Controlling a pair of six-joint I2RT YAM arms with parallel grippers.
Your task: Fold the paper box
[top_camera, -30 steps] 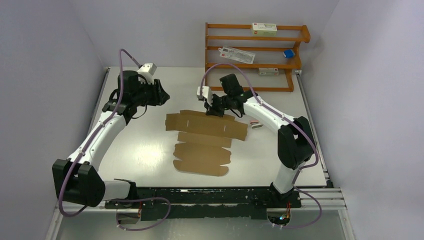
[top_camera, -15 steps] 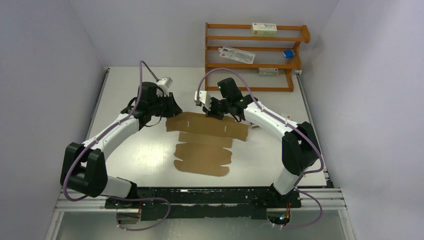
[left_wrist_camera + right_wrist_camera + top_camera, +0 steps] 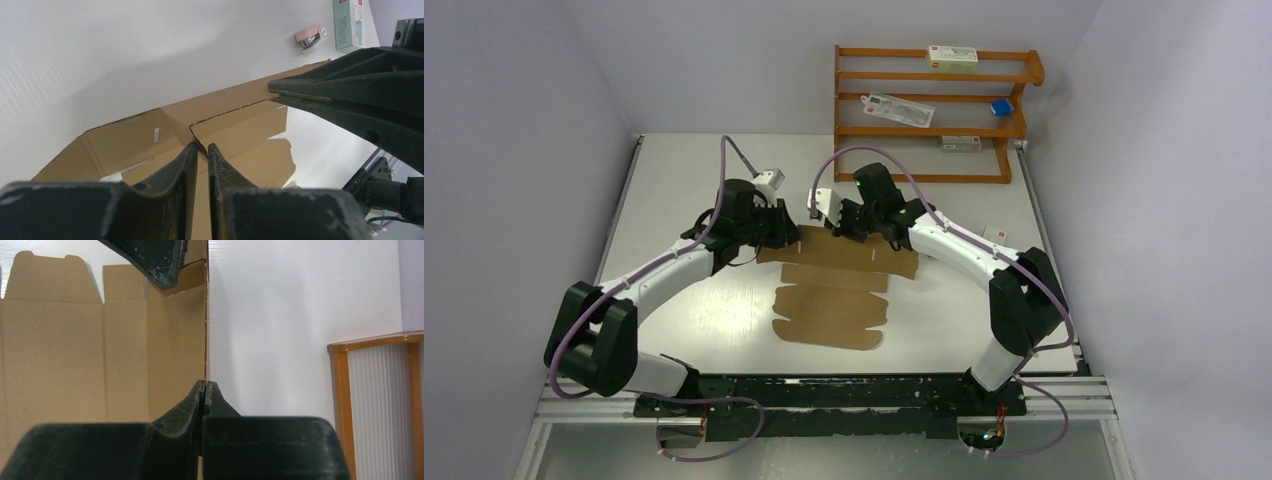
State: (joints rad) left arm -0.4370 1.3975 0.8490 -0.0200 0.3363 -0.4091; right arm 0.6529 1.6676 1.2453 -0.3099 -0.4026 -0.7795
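Plainly the paper box [image 3: 829,315] is not a box yet. It lies as a flat brown cut-out sheet in the middle of the desk [image 3: 694,170], with its near flaps flat and its far strip raised off the surface between the two arms. The left fingers [image 3: 194,154] are pinched down to a thin slit on a corner of that raised strip, where a cut meets a crease. The right fingers [image 3: 205,386] are closed tight on the strip's top edge, a little way along from the left ones.

I judge the sheet to be light and thin, stiff across a panel but ready to bend at its scored lines. A pinch near a crease should steer the fold, while one in mid-panel may buckle or dent it. It looks likely to slide on the smooth desk if pushed, so holding two spots on one edge seems sound. The cut corners are where it could tear.

The sheet holds nothing, since no walls are closed. Behind it stands a wooden shelf [image 3: 1024,70] with a white carton [image 3: 952,58] on top, a flat packet [image 3: 899,108] and a small blue thing [image 3: 1001,106] on the middle rail, and a second carton [image 3: 961,143] lower down.
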